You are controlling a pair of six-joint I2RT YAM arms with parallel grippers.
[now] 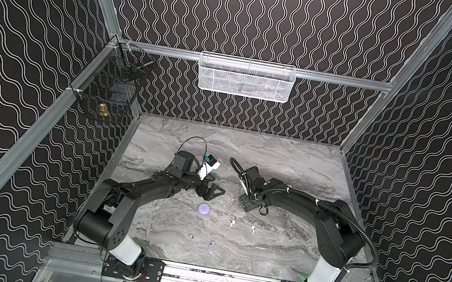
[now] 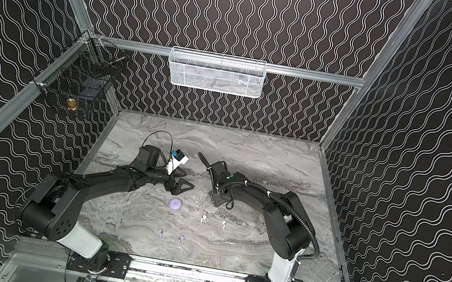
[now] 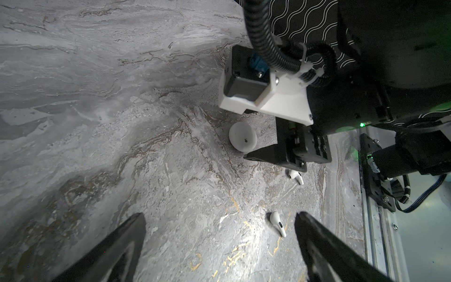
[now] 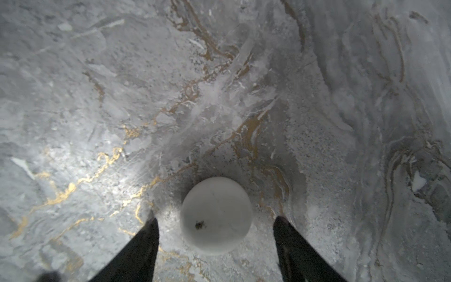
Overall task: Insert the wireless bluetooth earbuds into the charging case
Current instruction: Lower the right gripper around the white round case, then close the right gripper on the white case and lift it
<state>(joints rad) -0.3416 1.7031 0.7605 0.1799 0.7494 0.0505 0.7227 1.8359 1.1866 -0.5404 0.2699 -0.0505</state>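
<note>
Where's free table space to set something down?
Bare: far table strip from left gripper and right gripper to the back wall; near strip between lavender earbuds and front rail. Crowded: middle, with lavender case, white earbuds, white case between the right gripper's open jaws.

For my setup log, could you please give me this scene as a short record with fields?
surface: marble tabletop
white case: on the tabletop, looks closed
lavender case: on the tabletop, looks closed
white earbuds: two, lying loose
lavender earbuds: two, lying loose
left gripper: open, empty
right gripper: open, jaws either side of the white case, a gap on both sides
earbuds in a case: none visible
</note>
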